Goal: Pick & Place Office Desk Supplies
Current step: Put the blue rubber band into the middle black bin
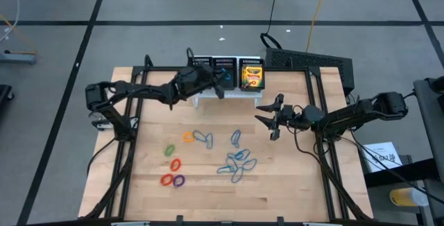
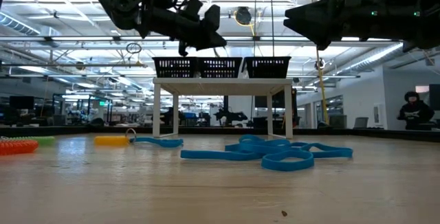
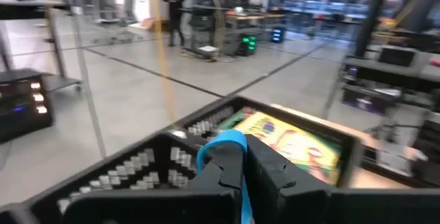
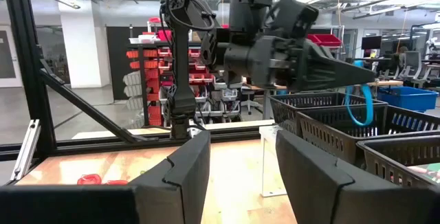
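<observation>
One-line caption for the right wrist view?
Left tool, shut on a blue loop, hangs over the slotted organiser.

The table (image 1: 277, 191) is pale wood with a visible grain and a soft, satiny sheen, and the black organiser (image 1: 225, 65) at its far edge is matt slotted plastic on a white stand. The blue loops (image 2: 275, 154) look like smooth, rubbery bands, the crayon boxes (image 1: 252, 75) like glossy printed card. Both arms' housings and the right gripper (image 4: 236, 165) fingers look like matt dark plastic.

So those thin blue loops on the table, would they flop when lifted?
Probably. The blue loop pinched in the left tool dangles limply over the organiser. The blue loops on the table lie flat and tangled, so likely light, soft, apt to snag.
</observation>
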Available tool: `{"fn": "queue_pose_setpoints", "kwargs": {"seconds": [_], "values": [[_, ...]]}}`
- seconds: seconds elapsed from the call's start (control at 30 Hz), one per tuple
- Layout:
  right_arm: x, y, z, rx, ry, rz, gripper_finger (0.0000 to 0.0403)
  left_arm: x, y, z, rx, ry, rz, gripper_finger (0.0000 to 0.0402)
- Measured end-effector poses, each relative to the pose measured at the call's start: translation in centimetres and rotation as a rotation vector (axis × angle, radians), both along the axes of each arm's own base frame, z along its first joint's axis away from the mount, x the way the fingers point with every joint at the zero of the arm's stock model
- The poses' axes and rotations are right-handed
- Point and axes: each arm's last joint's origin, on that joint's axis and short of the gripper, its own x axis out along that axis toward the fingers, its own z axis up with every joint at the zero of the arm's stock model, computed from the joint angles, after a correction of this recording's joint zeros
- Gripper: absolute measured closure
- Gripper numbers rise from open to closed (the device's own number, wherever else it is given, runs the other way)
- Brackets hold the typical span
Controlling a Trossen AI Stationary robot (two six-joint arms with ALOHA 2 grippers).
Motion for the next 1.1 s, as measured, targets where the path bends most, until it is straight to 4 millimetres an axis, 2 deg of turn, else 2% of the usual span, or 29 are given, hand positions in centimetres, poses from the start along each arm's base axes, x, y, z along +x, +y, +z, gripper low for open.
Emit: {"fn": "queue_pose_setpoints", "kwargs": {"seconds": [0.6, 1.1], "values": [[0.03, 0.01, -0.11, 0.006, 0.011, 0.004, 0.0247, 0.04, 0.13, -0.30, -0.007, 0.014, 0.003, 0.0391], [0.03, 0.01, -0.14, 0.007, 0.014, 0.004, 0.0247, -0.03, 0.23, -0.40, -0.033, 0.008, 0.049, 0.0241]]}}
